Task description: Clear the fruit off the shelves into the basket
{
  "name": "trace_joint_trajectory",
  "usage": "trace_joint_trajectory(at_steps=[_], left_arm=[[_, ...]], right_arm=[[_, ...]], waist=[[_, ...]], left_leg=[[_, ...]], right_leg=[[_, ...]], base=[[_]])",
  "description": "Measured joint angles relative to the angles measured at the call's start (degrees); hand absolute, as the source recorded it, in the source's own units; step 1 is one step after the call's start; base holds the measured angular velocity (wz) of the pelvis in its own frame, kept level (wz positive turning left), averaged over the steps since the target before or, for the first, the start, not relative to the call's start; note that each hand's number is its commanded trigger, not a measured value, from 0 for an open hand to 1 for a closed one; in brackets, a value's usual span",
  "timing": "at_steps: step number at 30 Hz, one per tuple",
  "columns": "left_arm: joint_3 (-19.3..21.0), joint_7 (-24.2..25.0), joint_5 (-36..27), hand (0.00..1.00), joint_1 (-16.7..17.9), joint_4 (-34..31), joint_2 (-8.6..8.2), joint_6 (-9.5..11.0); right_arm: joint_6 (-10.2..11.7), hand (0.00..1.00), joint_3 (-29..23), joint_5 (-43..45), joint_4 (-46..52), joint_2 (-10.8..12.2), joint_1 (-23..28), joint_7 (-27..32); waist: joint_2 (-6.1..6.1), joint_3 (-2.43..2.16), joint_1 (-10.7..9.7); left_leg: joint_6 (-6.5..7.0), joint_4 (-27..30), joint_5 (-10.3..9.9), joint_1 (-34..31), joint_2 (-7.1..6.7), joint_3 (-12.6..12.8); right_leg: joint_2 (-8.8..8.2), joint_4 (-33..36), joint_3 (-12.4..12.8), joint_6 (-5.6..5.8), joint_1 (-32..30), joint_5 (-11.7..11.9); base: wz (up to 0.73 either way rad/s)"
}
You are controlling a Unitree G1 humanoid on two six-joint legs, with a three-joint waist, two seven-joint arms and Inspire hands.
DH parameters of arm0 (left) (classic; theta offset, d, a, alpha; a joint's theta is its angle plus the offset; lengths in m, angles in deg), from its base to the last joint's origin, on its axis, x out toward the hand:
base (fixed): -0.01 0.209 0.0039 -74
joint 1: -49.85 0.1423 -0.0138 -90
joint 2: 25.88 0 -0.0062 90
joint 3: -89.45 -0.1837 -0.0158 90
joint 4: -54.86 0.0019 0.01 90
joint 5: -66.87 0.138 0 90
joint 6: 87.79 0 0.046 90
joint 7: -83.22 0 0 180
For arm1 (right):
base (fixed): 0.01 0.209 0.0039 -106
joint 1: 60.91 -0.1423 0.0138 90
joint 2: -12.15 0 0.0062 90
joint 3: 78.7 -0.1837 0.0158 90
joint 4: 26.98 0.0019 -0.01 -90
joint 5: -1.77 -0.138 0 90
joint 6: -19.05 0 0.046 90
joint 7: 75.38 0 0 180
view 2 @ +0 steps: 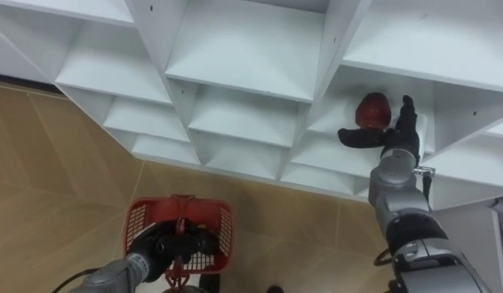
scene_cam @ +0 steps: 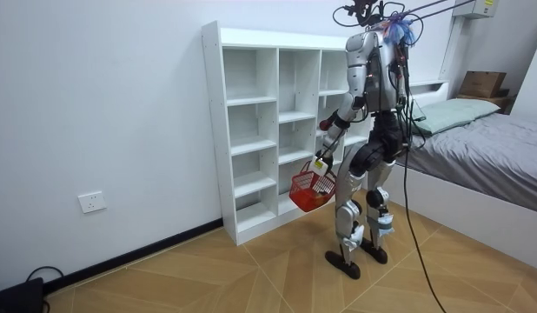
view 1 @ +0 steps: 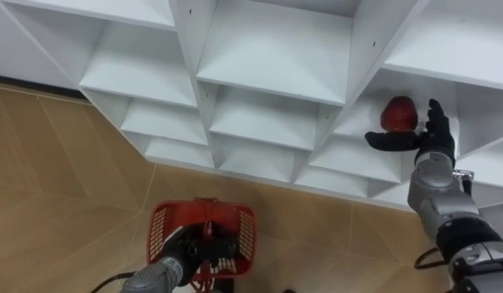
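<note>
Right hand [view 1: 437, 140], spread wide, has the fruit [view 1: 399, 114] just left of its palm, above the thumb; left hand [view 1: 183, 257] clutches the basket [view 1: 159, 229].

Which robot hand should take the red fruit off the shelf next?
Right. The right robot hand is open beside the red fruit in its shelf compartment, while the left robot hand is low, shut on the handle of the red basket.

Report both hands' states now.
Left hand: shut on the handle of the red basket.
Right hand: open, spread beside the red fruit in the closet, not gripping it.
</note>
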Motion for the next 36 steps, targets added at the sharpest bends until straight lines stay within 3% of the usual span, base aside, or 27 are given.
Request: trace_joint_trajectory(at_steps=[11,15,16,18,19,26,36], left_arm=[[0.0,-0.2,0.0,1.0,0.0,-0.1,-0.17,-0.2],[0.0,-0.8,-0.2,1.0,0.0,-0.4,-0.36,-0.1],[0.0,-0.9,-0.4,1.0,0.0,-0.5,-0.41,-0.1],[0.0,-1.5,-0.5,1.0,0.0,-1.1,-0.55,-0.1],[0.0,-1.6,-0.5,1.0,0.0,-1.1,-0.6,-0.1],[-0.8,-2.0,-0.5,1.0,0.2,-1.2,-0.7,1.1],[-2.2,-2.1,-0.5,1.0,0.2,-1.2,-0.83,2.2]], right_arm=[[-0.1,0.0,0.1,0.1,0.0,0.0,-0.6,0.6],[-1.2,0.0,0.0,1.2,-0.7,-0.1,-1.5,2.8],[-1.2,0.1,0.0,1.3,-0.7,-0.1,-1.5,3.0],[-1.3,0.76,0.0,1.4,-0.7,-0.1,-1.9,3.7],[-1.4,0.98,0.0,1.4,-0.7,-0.1,-1.9,3.9],[-1.7,1.0,0.0,3.9,-0.7,-0.1,-2.4,6.4],[-1.3,1.0,0.2,3.9,-0.7,0.2,-2.4,7.2]], waist=[[0.21,-0.12,0.4],[0.12,-0.07,0.9],[0.12,-0.07,1.0],[-0.02,0.01,1.1],[-0.05,0.02,1.0],[-0.7,0.44,1.1],[-0.49,0.77,1.2]], left_leg=[[0.07,-0.3,0.1,-0.1,0.01,0.7],[0.05,-0.6,0.2,-0.3,-0.01,0.5],[0.05,-0.6,0.2,-0.4,-0.01,0.5],[0.1,-0.4,0.4,-1.3,-0.05,0.4],[0.13,-0.3,0.5,-1.3,-0.09,0.4],[0.12,-0.2,0.5,-1.5,-0.15,0.1],[0.12,0.0,0.5,-1.8,-0.18,-0.1]], right_leg=[[-0.07,0.8,0.5,0.0,-0.9,0.0],[-0.04,0.8,0.3,-0.01,-1.0,0.0],[-0.04,0.8,0.3,-0.01,-1.1,0.0],[-0.08,1.0,0.2,-0.01,-1.9,0.0],[-0.12,1.0,0.1,-0.01,-2.0,0.0],[-0.07,0.9,-0.1,-0.01,-1.9,0.0],[-0.05,0.8,-0.3,-0.01,-2.0,0.0]], base=[[-0.02],[0.01],[0.0],[0.02],[0.05],[0.01],[0.0]])
